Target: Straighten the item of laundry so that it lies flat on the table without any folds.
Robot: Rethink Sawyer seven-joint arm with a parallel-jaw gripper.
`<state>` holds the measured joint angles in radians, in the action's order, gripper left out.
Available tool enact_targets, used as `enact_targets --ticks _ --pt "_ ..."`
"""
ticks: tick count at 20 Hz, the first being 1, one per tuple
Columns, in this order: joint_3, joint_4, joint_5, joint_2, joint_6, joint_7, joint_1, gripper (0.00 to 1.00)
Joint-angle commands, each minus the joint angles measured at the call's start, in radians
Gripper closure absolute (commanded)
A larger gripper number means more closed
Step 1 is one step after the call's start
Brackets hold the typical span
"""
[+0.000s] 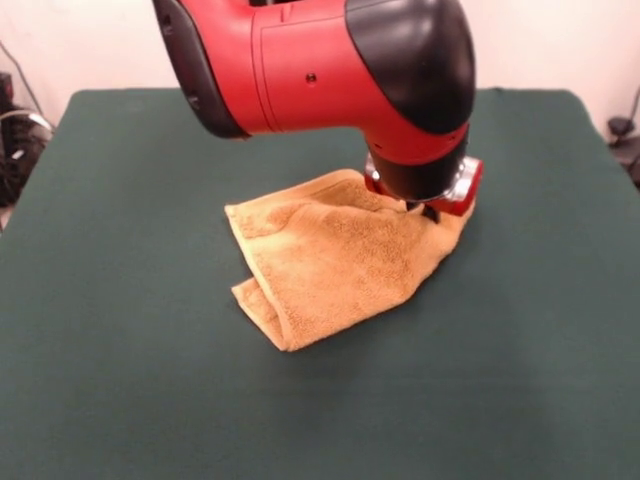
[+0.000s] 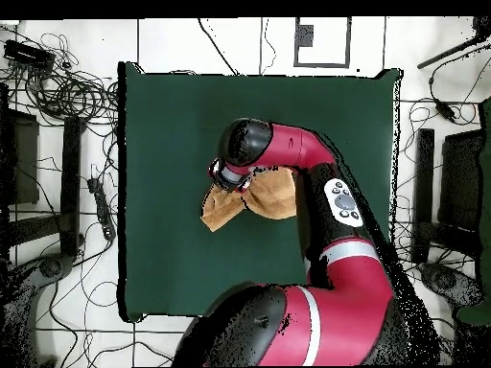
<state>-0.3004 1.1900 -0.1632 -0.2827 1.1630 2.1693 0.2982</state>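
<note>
The orange-tan towel (image 1: 330,260) lies folded over itself in the middle of the dark green table (image 1: 120,300). Its left part rests on the cloth in doubled layers. Its right corner is pulled up into a peak at my gripper (image 1: 428,212), which is shut on that corner just under the red and black wrist. In the overhead view the towel (image 2: 273,195) shows partly under the arm, on the table (image 2: 163,144). The wrist (image 2: 230,175) hides the gripper there. The towel's label is not visible.
The arm's large elbow (image 1: 330,60) hangs over the table's far middle. Green cloth stretches wide on all sides of the towel. Cables and dark equipment (image 2: 58,86) lie on the floor beyond the table's edges.
</note>
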Motion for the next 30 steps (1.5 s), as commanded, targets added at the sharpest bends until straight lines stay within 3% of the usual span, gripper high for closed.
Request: enact_targets --ticks 1,13,17,21,30 --pt "-0.071 -0.052 0.05 -0.02 0.104 -0.027 -0.015 1.0" --pt "-0.078 -0.092 0.076 -0.021 0.158 -0.006 -0.025 1.0" --pt "-0.086 -0.041 0.104 -0.055 0.135 -0.002 -0.011 1.0" --pt "-0.08 -0.11 0.107 -0.045 0.195 -0.006 -0.021 1.0" --pt "-0.052 -0.087 0.106 -0.14 0.164 0.018 -0.031 1.0"
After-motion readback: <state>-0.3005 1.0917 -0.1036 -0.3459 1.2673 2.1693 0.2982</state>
